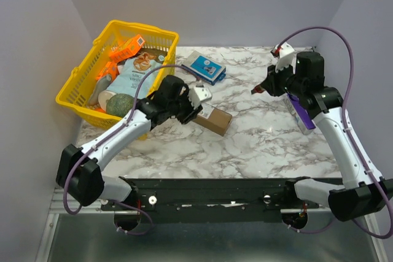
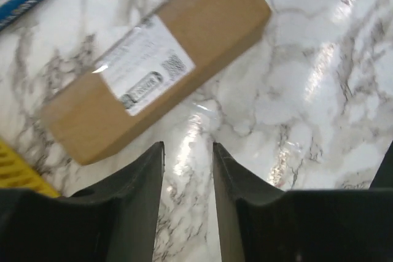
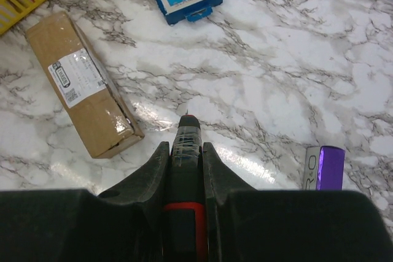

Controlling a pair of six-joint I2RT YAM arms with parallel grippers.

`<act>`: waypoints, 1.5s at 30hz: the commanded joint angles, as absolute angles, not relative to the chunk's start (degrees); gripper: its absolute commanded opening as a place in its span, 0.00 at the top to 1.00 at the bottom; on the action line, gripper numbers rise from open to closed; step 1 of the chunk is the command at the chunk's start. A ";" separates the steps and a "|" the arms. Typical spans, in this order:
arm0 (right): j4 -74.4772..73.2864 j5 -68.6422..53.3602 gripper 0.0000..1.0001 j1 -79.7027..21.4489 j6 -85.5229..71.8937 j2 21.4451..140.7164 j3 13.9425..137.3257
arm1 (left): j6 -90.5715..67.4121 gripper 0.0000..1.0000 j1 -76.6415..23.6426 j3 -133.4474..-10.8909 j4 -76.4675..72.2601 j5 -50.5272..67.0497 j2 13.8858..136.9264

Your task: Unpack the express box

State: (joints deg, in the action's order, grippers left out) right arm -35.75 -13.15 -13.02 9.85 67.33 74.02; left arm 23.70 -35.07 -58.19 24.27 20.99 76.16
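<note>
Right now the express box (image 1: 216,121) lies flat on the table (image 1: 270,139), left of centre and just beside the yellow basket (image 1: 77,90). Its long axis runs slantwise from the basket toward your near right. Your left hand (image 2: 187,148) is the nearer one: it hovers just over the box, which sits right ahead of the fingertips and slantwise across them. That hand is released, with only bare table between the fingers. Your right hand (image 3: 184,146) is clenched on a pointed tool (image 3: 186,132) and sits well apart, with the box ahead and to its left. The box is plain brown cardboard, closed, white label facing up, and glossy tape shows toward the near end.
</note>
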 commanded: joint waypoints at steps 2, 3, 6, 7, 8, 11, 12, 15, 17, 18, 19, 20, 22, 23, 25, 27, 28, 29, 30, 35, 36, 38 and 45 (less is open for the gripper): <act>-34.89 -14.24 1.00 -13.10 9.84 71.10 80.06 | 1.95 0.50 -34.81 -80.19 29.23 -1.04 89.01; -34.98 -14.41 1.00 -13.10 9.84 71.89 81.11 | -2.33 0.45 -34.11 -82.24 30.83 -0.18 93.38; -34.81 -14.41 1.00 -13.10 11.33 72.42 82.35 | -6.67 0.32 -32.26 -86.39 33.75 0.00 99.56; -34.63 -15.20 1.00 -13.10 11.95 72.25 82.35 | -7.03 0.32 -32.26 -86.57 33.58 -0.44 100.45; -33.67 -15.81 1.00 -13.10 12.39 72.07 82.18 | -6.94 0.31 -32.34 -86.66 33.05 -1.48 101.15; -30.69 -15.38 1.00 -13.09 10.29 70.49 79.90 | -7.48 0.28 -32.17 -87.80 35.06 -4.93 103.53; -29.72 -15.90 1.00 -13.10 9.50 69.97 78.85 | -7.12 0.28 -32.08 -87.72 35.33 -5.10 104.14; -25.50 -18.02 1.00 -13.01 8.09 68.29 74.45 | -7.38 0.27 -31.46 -87.54 37.88 -5.36 105.64; -24.96 -18.02 0.99 -13.01 7.47 67.85 73.39 | -7.21 0.27 -31.46 -86.23 37.71 -7.90 105.82; -24.96 -18.28 1.00 -13.01 7.38 67.24 73.13 | -6.08 0.27 -31.46 -85.87 37.71 -7.65 105.82; -24.96 -19.24 1.00 -12.92 7.64 66.80 72.69 | -5.63 0.27 -31.46 -85.43 37.88 -7.12 105.99; -24.79 -19.86 1.00 -13.01 8.08 66.36 71.47 | -4.93 0.26 -31.46 -84.56 37.71 -6.34 105.91; -24.26 -19.61 1.00 -13.01 8.26 65.83 70.23 | -2.47 0.29 -31.46 -83.24 36.92 -0.11 106.43; -23.91 -18.82 1.00 -13.01 8.09 65.57 69.70 | -2.11 0.29 -31.55 -82.10 35.09 2.35 106.44; -23.47 -18.11 1.00 -12.57 7.82 65.04 68.03 | -1.41 0.30 -32.34 -80.78 32.71 6.23 106.26; -23.64 -17.84 1.00 -12.39 8.17 64.60 66.80 | -0.27 0.30 -33.22 -79.28 29.19 7.20 105.91; -23.73 -17.49 0.99 -12.39 8.70 64.34 66.54 | 1.30 0.30 -33.83 -78.93 28.05 8.51 105.91; -24.08 -17.14 1.00 -12.31 8.79 64.16 66.36 | 1.75 0.30 -34.71 -78.40 26.21 9.22 105.91; -24.26 -16.79 1.00 -12.30 8.79 64.07 66.18 | 1.93 0.30 -35.33 -78.22 25.41 10.10 106.17; -24.96 -14.68 0.99 -11.78 9.93 63.72 65.13 | 3.61 0.31 -39.11 -79.01 21.27 12.65 107.84; -25.22 -14.50 1.00 -11.60 10.11 63.89 65.21 | 3.08 0.31 -39.81 -79.45 21.10 13.00 108.45; -26.01 -14.06 1.00 -11.51 10.11 64.42 66.17 | 2.03 0.31 -40.08 -80.68 21.18 14.23 108.72; -27.51 -16.34 1.00 -11.43 10.37 66.35 70.13 | 1.49 0.25 -35.51 -80.95 18.19 22.31 99.77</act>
